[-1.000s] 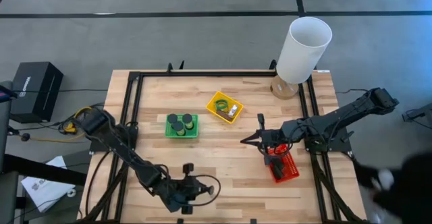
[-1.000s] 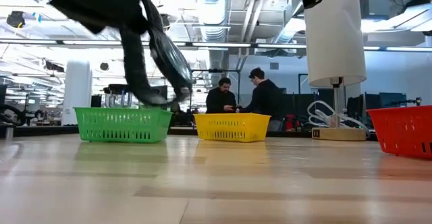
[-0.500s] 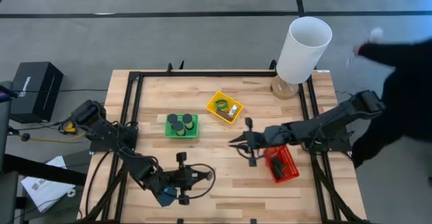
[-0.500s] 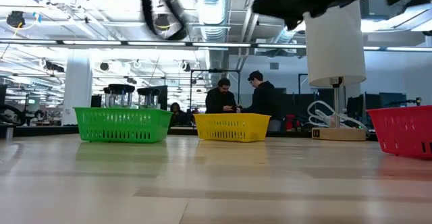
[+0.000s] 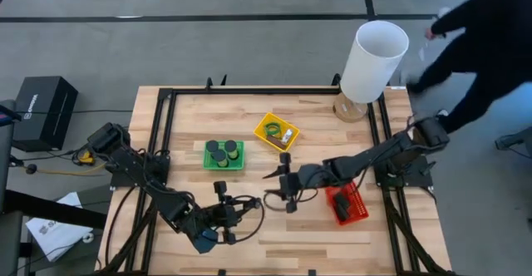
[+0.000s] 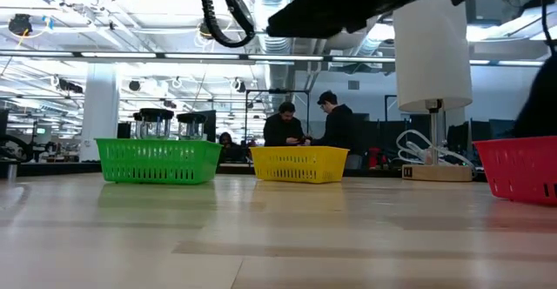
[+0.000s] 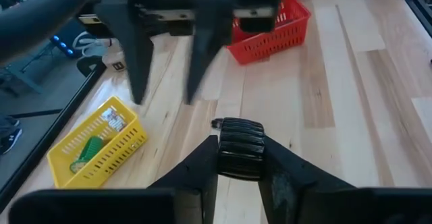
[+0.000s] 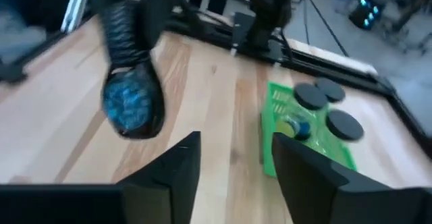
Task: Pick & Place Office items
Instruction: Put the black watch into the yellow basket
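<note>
My left gripper (image 5: 252, 206) is over the table's near middle, shut on a black ribbed puck (image 7: 239, 150). The right wrist view shows the puck's blue face (image 8: 131, 106). My right gripper (image 5: 268, 186) hangs open just right of it, fingers pointing at the left gripper, nothing between them (image 8: 236, 143). Jars with black lids stand in the green tray (image 5: 239, 161). A green ring (image 5: 272, 130) lies in the yellow tray (image 5: 264, 138). The red tray (image 5: 349, 205) stands under the right arm. My left gripper pinches the puck's ribbed rim (image 7: 226, 151) between its two fingers. The fingers come from the table's left and point toward its right. The puck is lifted clear of the table, its blue face turned toward the right gripper.
A tall white cylinder (image 5: 374, 56) stands at the table's far right corner. A person's dark trouser leg shows beside that corner. A black frame (image 5: 166, 126) runs along the table's edges. Bare wood lies between the trays and the near edge.
My right gripper has left the red tray, gone toward the table's left and opened. My left gripper has risen from near the table's near edge and moved a little toward the far edge, still shut on the puck. The person has moved from near right to far right.
</note>
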